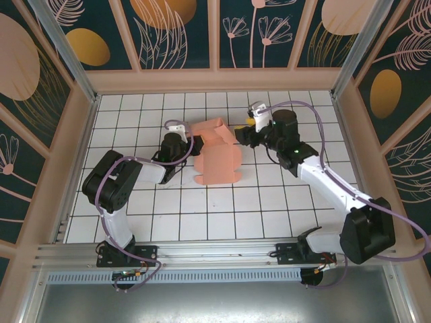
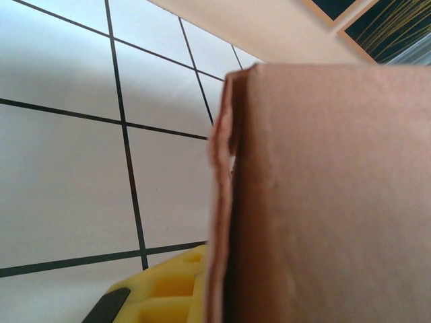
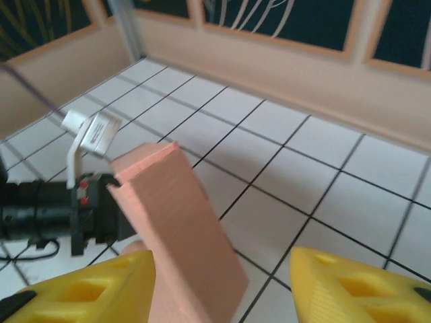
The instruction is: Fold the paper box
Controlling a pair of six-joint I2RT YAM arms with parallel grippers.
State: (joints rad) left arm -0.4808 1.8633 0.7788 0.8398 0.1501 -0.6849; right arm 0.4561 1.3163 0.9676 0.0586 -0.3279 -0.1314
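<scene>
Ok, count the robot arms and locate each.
2. The left arm reaches in from the left, left pincer at the paper box's left edge; the right arm from the right, right pincer at its far-right corner.

Box [image 2: 323, 202]: we see a salmon-brown cardboard panel up close, covering the right half from a little below the top to the bottom.
Box edge: on its left side we make out two thin layers, slightly parted near the top.
Finger [image 2: 161, 289]: yellow, ribbed, at the bottom, just left of that edge; we cannot tell if it touches.
Floor [image 2: 60, 188]: white tiles, black lines.
Wall [image 2: 283, 27]: beige, with a dark panel [image 2: 384, 23] above.
</scene>
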